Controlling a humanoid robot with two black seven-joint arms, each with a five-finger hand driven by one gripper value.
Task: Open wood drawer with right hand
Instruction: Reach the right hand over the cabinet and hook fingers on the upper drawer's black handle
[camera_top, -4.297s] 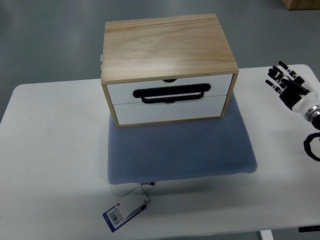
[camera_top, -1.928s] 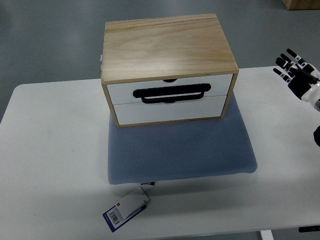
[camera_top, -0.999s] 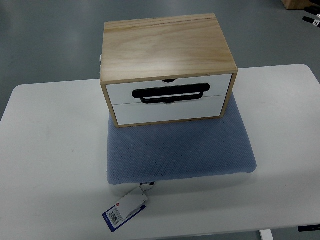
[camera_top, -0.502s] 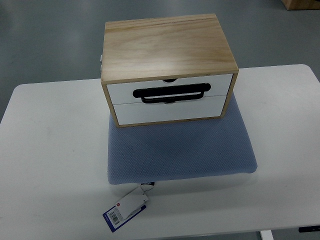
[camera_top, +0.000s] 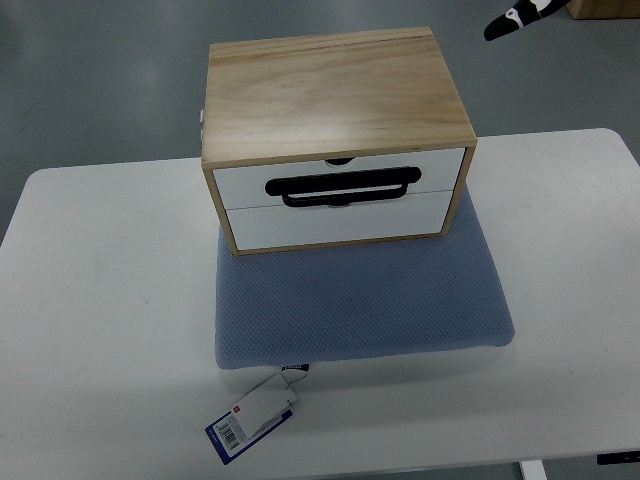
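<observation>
On the blue-grey mat (camera_top: 360, 300) the pale wood drawer box (camera_top: 335, 135) sits shut, black handle (camera_top: 342, 187) untouched, while a black-and-white fingertip (camera_top: 520, 17) shows top right, grip unreadable.

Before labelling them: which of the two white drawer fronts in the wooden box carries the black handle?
The upper white drawer front; the long black handle is on it. The lower front is bare.

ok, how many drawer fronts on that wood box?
2. The upper drawer and the lower drawer are stacked in the face of the wood box, both closed, with a black handle at their seam. Other sides aren't visible.
</observation>
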